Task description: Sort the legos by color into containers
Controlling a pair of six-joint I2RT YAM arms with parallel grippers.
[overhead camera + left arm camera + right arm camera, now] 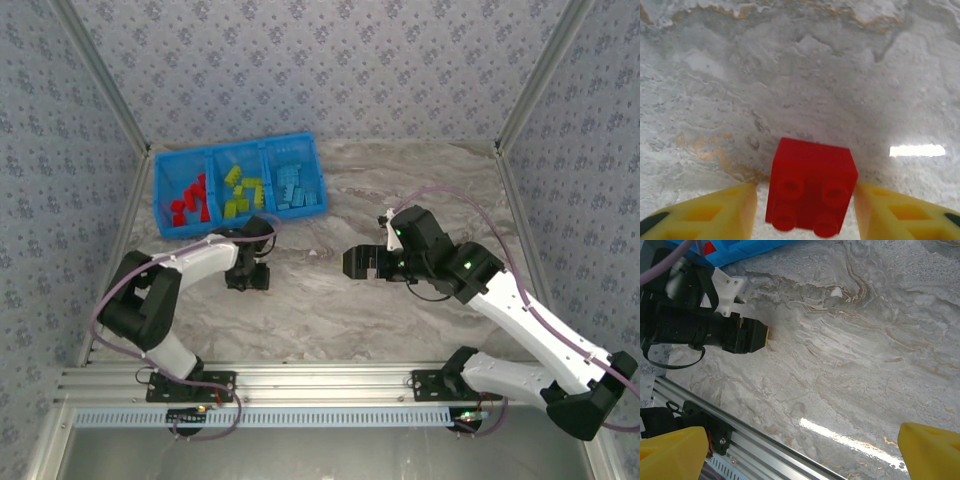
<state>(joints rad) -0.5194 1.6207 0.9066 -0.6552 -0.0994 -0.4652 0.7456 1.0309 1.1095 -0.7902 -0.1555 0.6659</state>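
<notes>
A red lego (812, 185) lies studs-up on the marble table between the yellow fingers of my left gripper (805, 202). The right finger (890, 212) is against it and a thin gap shows beside the left finger (720, 212), so the jaws stand open around it. My left gripper (248, 277) points down just in front of the blue tray (160, 195). The tray's left compartment holds red legos (190, 203), the middle one lime green legos (245, 190) and the right one light blue legos (292, 185). My right gripper (353, 262) hovers mid-table, open and empty, its fingers (675, 452) wide apart.
The left arm's black wrist (705, 330) shows at the upper left of the right wrist view, with the tray's corner (745, 249) behind it. An aluminium rail (300, 382) runs along the near edge. Patterned walls close in the table on three sides.
</notes>
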